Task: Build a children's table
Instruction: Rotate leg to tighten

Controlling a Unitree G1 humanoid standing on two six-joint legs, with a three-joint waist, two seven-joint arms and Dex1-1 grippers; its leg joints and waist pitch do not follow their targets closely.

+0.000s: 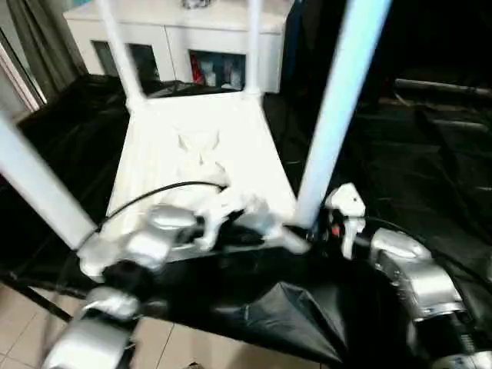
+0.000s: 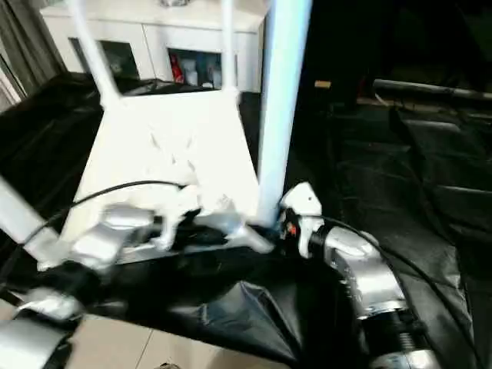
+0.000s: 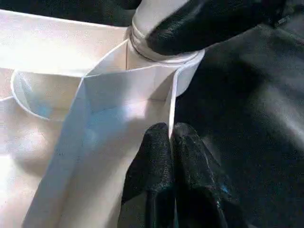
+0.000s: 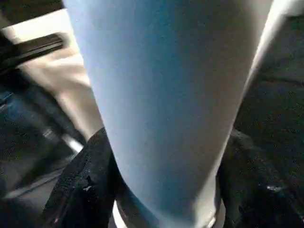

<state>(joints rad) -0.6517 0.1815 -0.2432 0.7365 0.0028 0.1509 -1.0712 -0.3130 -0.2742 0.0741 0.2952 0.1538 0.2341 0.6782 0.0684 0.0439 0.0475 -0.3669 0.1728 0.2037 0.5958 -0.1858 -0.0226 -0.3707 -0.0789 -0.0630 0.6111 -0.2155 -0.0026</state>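
Four legs (image 1: 338, 108) cut off above, right gripper (image 4: 156, 190) partly hidden.

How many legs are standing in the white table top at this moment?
4. Two far legs stand at the far corners of the table top, near leg sits between the right gripper fingers, and another near leg stands at the left corner.

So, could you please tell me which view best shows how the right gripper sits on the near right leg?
The right wrist view: its two black fingers flank the leg just above the socket. The left wrist view shows one finger against the leg's base; the eye views blur the right gripper beside the leg.
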